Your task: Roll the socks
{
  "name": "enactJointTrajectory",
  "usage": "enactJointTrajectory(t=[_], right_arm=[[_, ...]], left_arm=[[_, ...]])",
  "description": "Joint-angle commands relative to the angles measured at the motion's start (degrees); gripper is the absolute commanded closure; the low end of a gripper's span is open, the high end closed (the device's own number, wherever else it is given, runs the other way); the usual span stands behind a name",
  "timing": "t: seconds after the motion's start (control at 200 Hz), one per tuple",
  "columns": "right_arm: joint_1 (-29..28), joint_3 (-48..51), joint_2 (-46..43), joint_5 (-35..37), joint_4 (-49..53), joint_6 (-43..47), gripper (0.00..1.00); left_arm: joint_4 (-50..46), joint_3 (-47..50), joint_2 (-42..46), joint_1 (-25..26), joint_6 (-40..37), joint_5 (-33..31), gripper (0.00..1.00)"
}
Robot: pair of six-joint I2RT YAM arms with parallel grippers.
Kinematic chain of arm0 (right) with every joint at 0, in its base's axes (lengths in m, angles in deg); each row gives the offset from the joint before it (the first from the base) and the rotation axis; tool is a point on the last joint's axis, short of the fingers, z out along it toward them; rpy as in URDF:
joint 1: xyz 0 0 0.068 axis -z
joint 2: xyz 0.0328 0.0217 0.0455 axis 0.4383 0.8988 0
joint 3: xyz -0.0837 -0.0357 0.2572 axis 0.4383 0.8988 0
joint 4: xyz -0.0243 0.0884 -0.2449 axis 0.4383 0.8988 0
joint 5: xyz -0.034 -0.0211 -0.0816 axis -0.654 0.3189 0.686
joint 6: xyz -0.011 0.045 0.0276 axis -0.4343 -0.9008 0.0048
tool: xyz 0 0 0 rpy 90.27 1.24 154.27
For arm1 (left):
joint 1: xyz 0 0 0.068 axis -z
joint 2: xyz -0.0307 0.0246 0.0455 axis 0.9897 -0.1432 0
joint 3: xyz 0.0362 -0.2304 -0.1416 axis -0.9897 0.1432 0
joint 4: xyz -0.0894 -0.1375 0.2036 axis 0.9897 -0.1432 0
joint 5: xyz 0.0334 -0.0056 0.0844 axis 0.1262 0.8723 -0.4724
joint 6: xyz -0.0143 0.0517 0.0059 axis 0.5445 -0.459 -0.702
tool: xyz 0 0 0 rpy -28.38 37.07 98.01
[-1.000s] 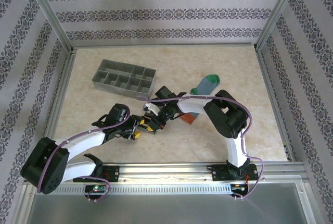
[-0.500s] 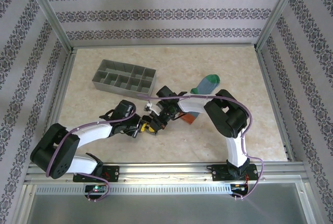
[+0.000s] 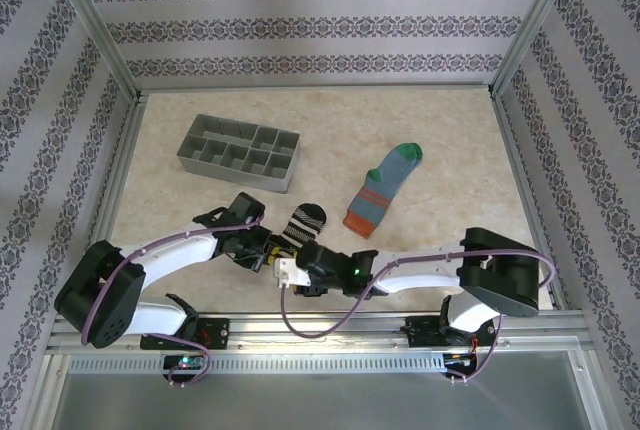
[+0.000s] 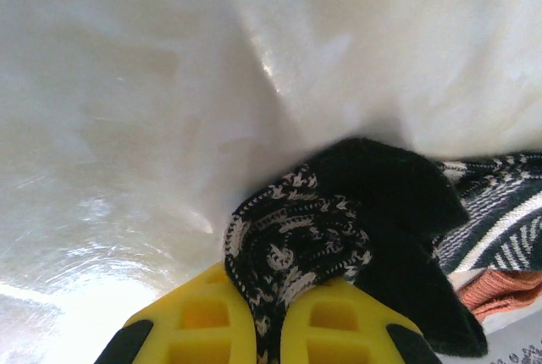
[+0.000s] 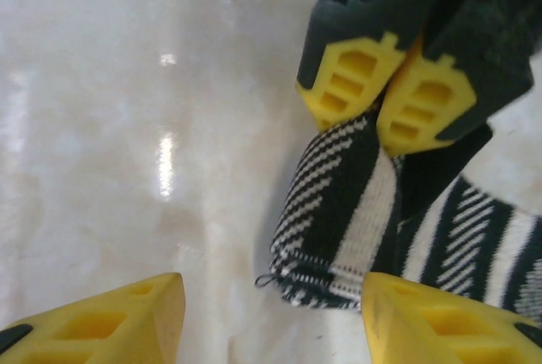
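Top external view shows the right gripper (image 3: 300, 272) has swung back to the near edge, uncovering the blue-grey sock (image 3: 385, 190), which lies flat beyond and to the right of the black-and-white striped sock (image 3: 304, 221). Its fingers stand wide apart and empty, facing that striped sock's folded end, which the left gripper (image 3: 272, 248) pinches tight; rolling looks barely begun.

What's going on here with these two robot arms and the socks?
The left end effector is shut on a bunched end of the black-and-white striped sock. The right end effector hovers open, facing that sock. The sock looks folded over rather than neatly rolled. The blue-grey sock lies flat farther back with nothing touching it, and the grey tray sits at the back left.
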Motion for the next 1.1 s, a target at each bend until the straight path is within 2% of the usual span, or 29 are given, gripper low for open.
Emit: enactJointTrajectory(t=[0.0,0.16,0.245,0.315,0.365,0.495,0.535,0.57,0.674,0.749,0.969,1.049,1.099], right_arm=[[-1.91,-3.56,4.26,14.39,-3.96,5.74,0.44],[-2.17,-7.05,9.86,17.34,-4.29,7.44,0.45],[-1.80,-7.83,11.56,16.21,-4.07,7.77,0.48],[-1.13,-8.77,13.21,15.23,-2.73,6.70,0.59],[-0.49,-9.56,14.49,14.89,-0.70,5.06,0.73],[1.59,-10.13,16.56,13.32,4.96,-0.79,0.90],[2.35,-9.70,16.57,11.45,6.53,-2.42,0.96],[3.15,-9.31,16.39,8.84,8.08,-3.68,1.00],[5.76,-7.85,15.72,-0.65,11.07,-6.18,1.00],[8.60,-7.35,15.60,-9.29,12.63,-8.42,1.00],[15.77,-6.45,16.97,-26.56,13.98,-13.52,1.00],[17.59,-6.69,18.03,-29.96,14.61,-14.61,1.00],[18.57,-6.90,18.65,-31.93,15.16,-14.96,1.00]], left_arm=[[-10.42,1.27,-2.79,0.50,1.09,-3.41,1.00],[-10.01,0.98,-3.43,0.49,0.78,-2.97,1.00],[-9.84,1.00,-3.34,0.50,0.77,-2.91,1.00],[-9.80,1.02,-3.24,0.49,0.73,-2.69,1.00],[-9.89,1.07,-2.80,0.49,0.73,-2.79,1.00],[-10.06,1.42,-0.01,0.32,0.73,-3.31,1.00],[-10.00,1.62,1.35,0.19,0.81,-3.32,0.91],[-9.62,1.90,3.01,0.07,1.10,-3.32,0.79],[-10.56,2.50,8.82,-0.65,2.26,-4.13,0.49],[-13.17,2.26,12.63,-1.85,2.25,-4.74,0.35],[-20.38,0.82,19.55,-5.94,-1.88,-6.98,0.32],[-19.13,0.70,20.57,-6.19,-3.46,-7.45,0.34],[-15.11,1.43,20.56,-6.27,-4.38,-6.75,0.36]])
